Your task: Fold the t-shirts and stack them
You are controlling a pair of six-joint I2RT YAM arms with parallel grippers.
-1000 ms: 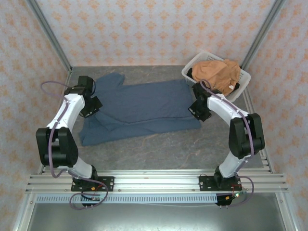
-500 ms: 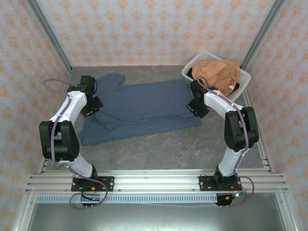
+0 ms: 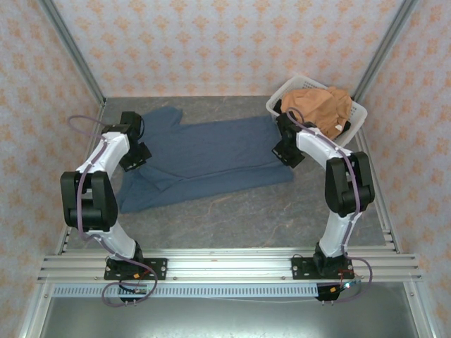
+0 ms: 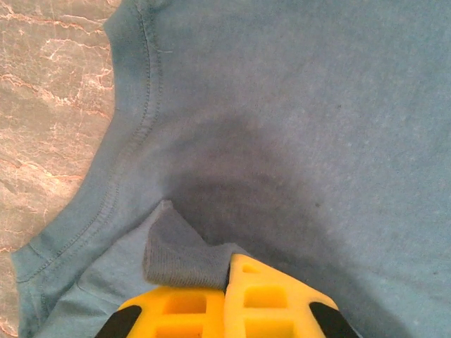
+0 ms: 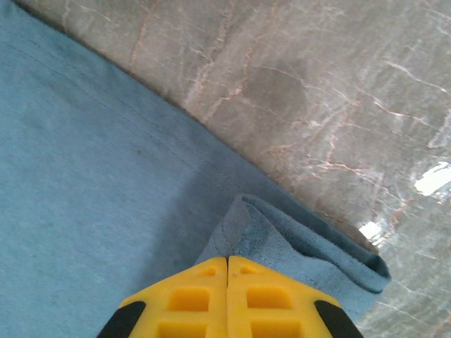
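Left gripper [image 3: 135,156] is seen in the top external view lowered onto the sleeve end of the slate-blue t-shirt [image 3: 211,151], which is spread nearly flat across the table [image 3: 232,211]. The right gripper [image 3: 287,153] is set on the opposite, hem end, just beside the white basket [image 3: 358,113] in which the orange-tan t-shirt [image 3: 317,105] is heaped. From this height neither jaw gap can be judged.

Through the left wrist view, the left gripper [image 4: 227,282] is shown with its yellow fingers [image 4: 268,296] brought together, no gap between them. A small peak of blue cloth appears to be pinched at their tips, near a curved stitched seam [image 4: 137,141].

Through the right wrist view, the right gripper [image 5: 227,271] is likewise closed tight. A rolled corner of the hem [image 5: 303,243] is caught at its tips, and bare table lies just past the cloth edge.

A first fold of the blue shirt is judged to be the step in hand. It would be done well if both ends were lowered together and kept level, with the cloth held lightly taut between them, then laid down so that the edges meet squarely. The left pinch looks shallow, so a slow lowering is advised lest the cloth slip. The right arm should be kept off the basket.
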